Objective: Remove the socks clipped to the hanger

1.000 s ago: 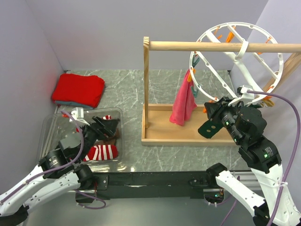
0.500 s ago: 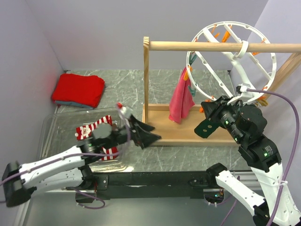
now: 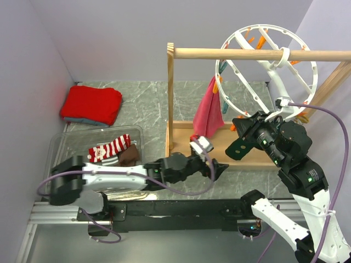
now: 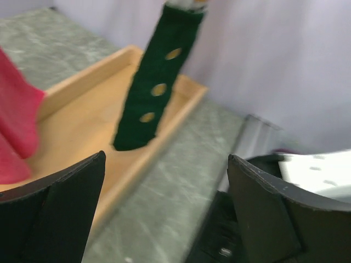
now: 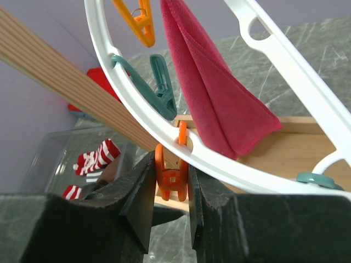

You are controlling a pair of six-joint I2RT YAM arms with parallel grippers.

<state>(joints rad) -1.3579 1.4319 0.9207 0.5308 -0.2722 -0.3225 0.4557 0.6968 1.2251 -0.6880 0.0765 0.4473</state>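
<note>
The room is bright and evenly lit from overhead, soft enough that the table (image 3: pixel 142 104) carries only faint, soft-edged shadows. A dull sheen lies on the marble, and thin pale glare runs along the bin (image 3: pixel 55 150) rim. From above, everything but the moving left arm reads sharp. The left wrist view is smeared all over: the green sock (image 4: pixel 151 87) has fuzzy edges, and the left fingers (image 4: pixel 55 213) are dark, soft blocks with little detail. The right wrist view is crisp on the hanger (image 5: pixel 299 74) and the orange clip (image 5: pixel 171 175). There the right fingers (image 5: pixel 137 203) sit in shadow, and the striped sock (image 5: pixel 96 156) behind them is slightly soft.
</note>
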